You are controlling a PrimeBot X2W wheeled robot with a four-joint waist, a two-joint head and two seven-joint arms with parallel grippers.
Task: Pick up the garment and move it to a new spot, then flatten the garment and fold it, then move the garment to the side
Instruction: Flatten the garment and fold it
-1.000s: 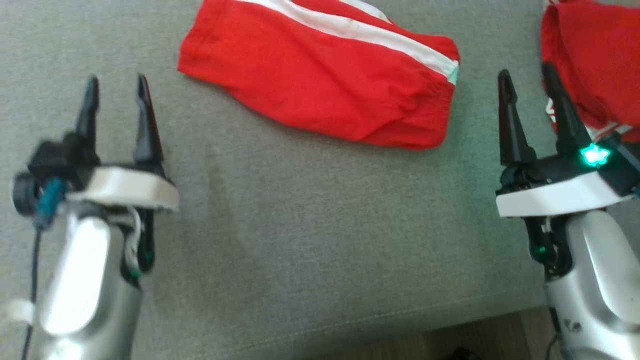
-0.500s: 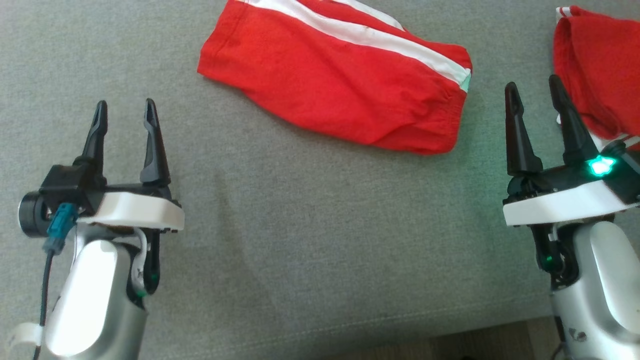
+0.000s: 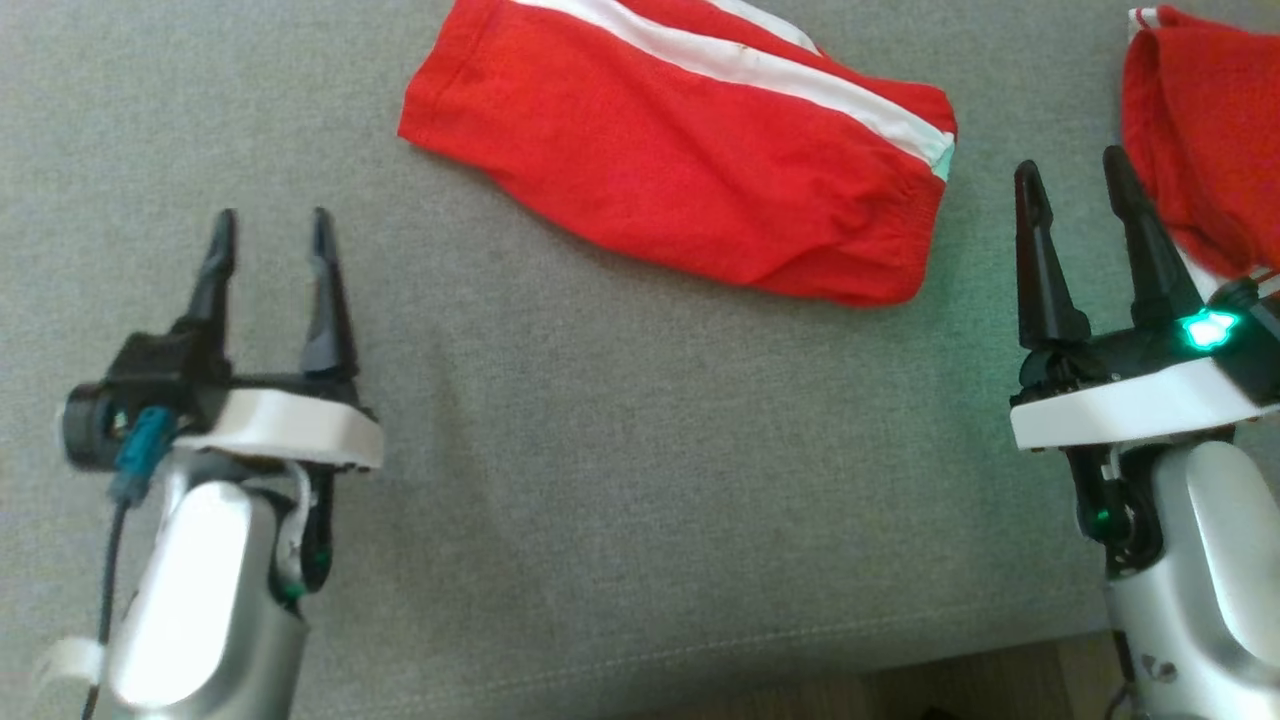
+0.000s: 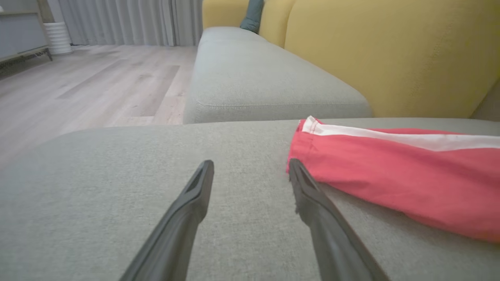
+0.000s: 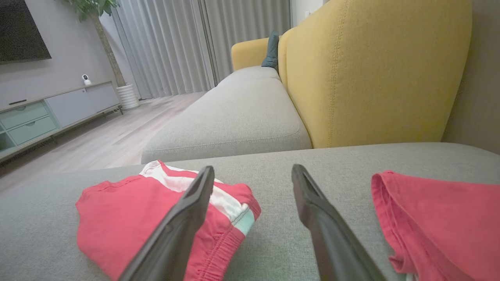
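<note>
A red garment [image 3: 680, 150] with white stripes lies flat on the grey sofa seat [image 3: 620, 450], at the top middle of the head view. A second red garment [image 3: 1205, 140] lies crumpled at the top right. My left gripper [image 3: 270, 225] stands open and empty over bare cushion, short of the striped garment's left end [image 4: 390, 175]. My right gripper [image 3: 1072, 168] is open and empty too, in the gap between the two garments. The right wrist view has the striped garment [image 5: 129, 218] to the left of its fingers and the second one [image 5: 441, 218] to the right.
The seat's front edge [image 3: 700, 655] runs along the bottom of the head view, with wooden floor [image 4: 97, 86] beyond it. A yellow backrest [image 4: 390, 50] rises behind the garments. Another grey seat cushion [image 5: 234, 121] continues to the left.
The head view has shifted a little, sliding everything right and down. Against the striped garment, my left gripper has drawn back toward the seat's front edge. Both grippers stay open.
</note>
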